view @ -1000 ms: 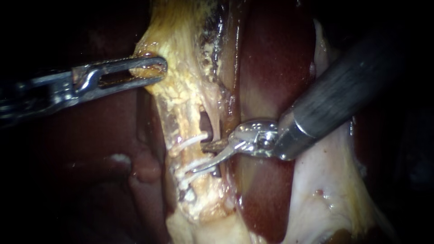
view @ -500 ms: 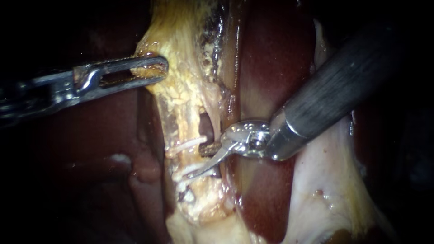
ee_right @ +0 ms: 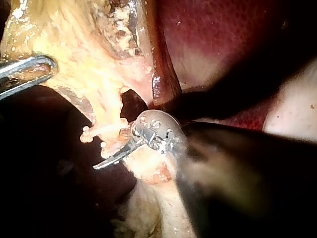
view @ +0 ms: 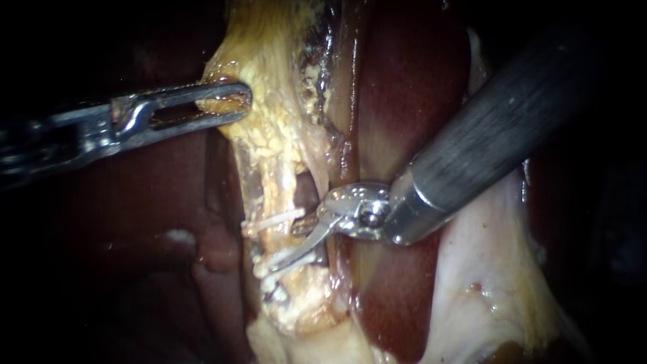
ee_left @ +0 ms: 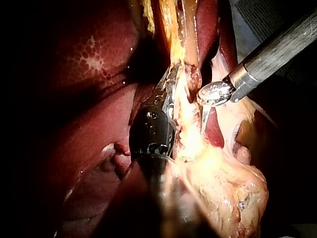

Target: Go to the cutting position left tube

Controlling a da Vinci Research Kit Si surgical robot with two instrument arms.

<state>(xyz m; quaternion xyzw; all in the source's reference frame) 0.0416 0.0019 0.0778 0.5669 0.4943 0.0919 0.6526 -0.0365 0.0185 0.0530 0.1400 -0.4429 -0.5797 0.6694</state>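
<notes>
The left tube point(view: 275, 195) runs down a yellow fatty strand and carries two white clips, an upper clip point(view: 273, 220) and a lower clip point(view: 268, 267). My right instrument point(view: 288, 247) comes in from the upper right. Its two curved blades are open and straddle the tube in the gap between the clips. The right wrist view shows the same blades point(ee_right: 115, 150) spread beside the clips. My left instrument point(view: 226, 106) is shut on the yellow tissue point(view: 269, 74) higher up and holds it to the left. In the left wrist view its jaws point(ee_left: 168, 91) lie along that strand.
A dark window point(view: 306, 189) separates the left tube from a second strand point(view: 328, 168) to its right. Dark red liver point(view: 404, 101) lies behind, and pale membrane point(view: 485, 269) lies below my right instrument's shaft point(view: 485, 135).
My right instrument has slid left and slightly down, so its open blades reach further across the left tube between the clips. My left instrument has held still.
</notes>
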